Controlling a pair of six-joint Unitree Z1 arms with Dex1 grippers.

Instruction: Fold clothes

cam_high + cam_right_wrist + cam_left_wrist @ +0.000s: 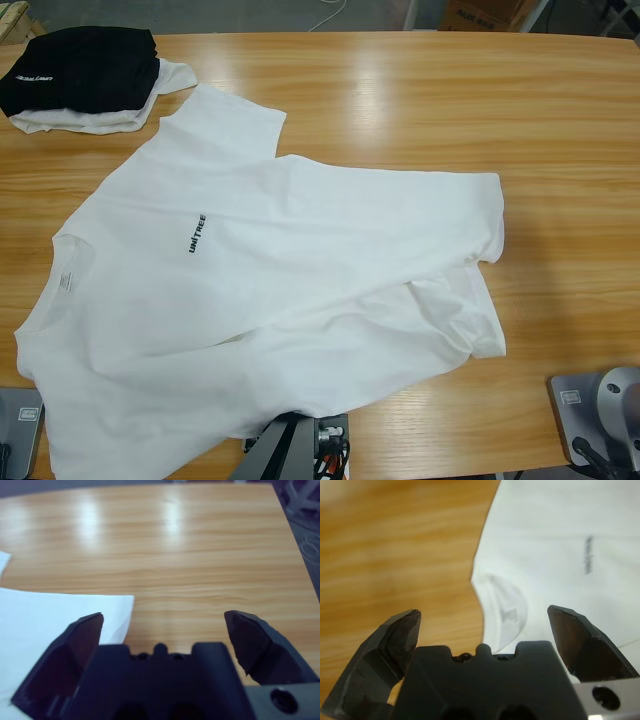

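Lying flat across the tabletop [420,110], the white T-shirt [300,290] shows "UNITREE" [195,236] chest print; its neck label [65,281] text is illegible. At 11 o'clock, a black garment [85,65] with unreadable white lettering tops a white one [100,118]. Left pincer [482,617] and right pincer [162,620] gape wide, gripping nothing.

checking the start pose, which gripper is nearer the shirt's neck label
Left. The left gripper hangs right over the collar by the neck label; the right gripper sees only a shirt corner.
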